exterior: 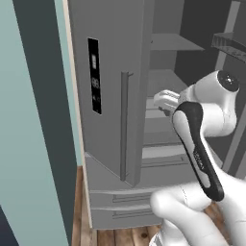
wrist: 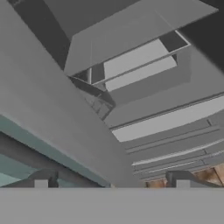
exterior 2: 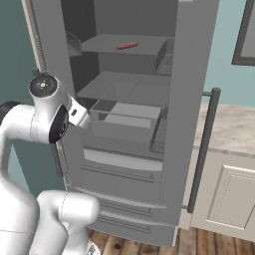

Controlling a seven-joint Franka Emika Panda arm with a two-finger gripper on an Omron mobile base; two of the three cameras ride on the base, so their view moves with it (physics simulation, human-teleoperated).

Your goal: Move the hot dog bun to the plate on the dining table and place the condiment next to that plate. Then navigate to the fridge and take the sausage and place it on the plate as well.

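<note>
The fridge [exterior 2: 124,119] stood with both doors open. The sausage [exterior 2: 127,46] lay on the top shelf [exterior 2: 107,46], toward its front edge. The fingers [wrist: 41,180] were spread, pinching nothing, pointed at the lower drawers [wrist: 170,144].

A home kitchen: open grey fridge [exterior 2: 124,124], marbled counter [exterior 2: 230,127] over white cabinets [exterior 2: 226,196], wooden floor [exterior 2: 209,244]

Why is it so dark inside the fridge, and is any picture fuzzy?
Right base view: the fridge interior is flat grey with dim back corners and no glare, yet the sausage on the top shelf reads clearly. Left base view: shelves fade into shadow. Hand view: tilted and slightly soft, with the end effector fingertips at the bottom.
</note>
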